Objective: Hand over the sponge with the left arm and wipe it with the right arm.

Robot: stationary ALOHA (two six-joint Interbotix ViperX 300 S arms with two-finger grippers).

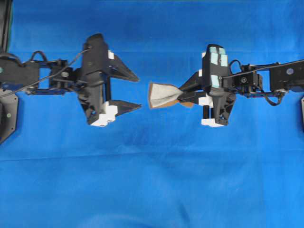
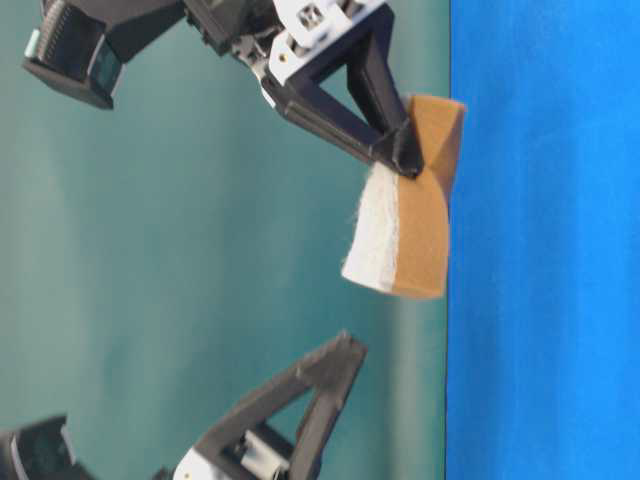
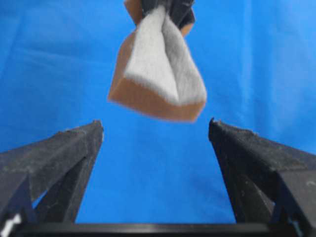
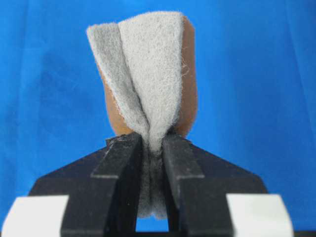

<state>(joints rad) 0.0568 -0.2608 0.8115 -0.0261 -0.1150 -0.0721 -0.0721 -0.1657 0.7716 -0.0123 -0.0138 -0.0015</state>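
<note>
Overhead view, left side: left gripper spread wide, nothing in it, tips pointing toward the sponge but apart from it, with a gap showing between.

Centre: sponge in the air above the blue tabletop, pinched around its middle, grey face folded into a crease, free end flaring toward the left arm.

Right side: right gripper clamped narrow across the sponge's middle; right wrist view shows the fingers squeezing it into a thin strip.

Risks, as I judge them:
- Grip is deep but on soft foam; pressing down to wipe could drag the sponge out of the jaws.
- Folded shape means an edge, not the flat face, may meet the cloth.
- Left gripper sits close ahead; a forward sweep could knock the sponge against its tips.
</note>
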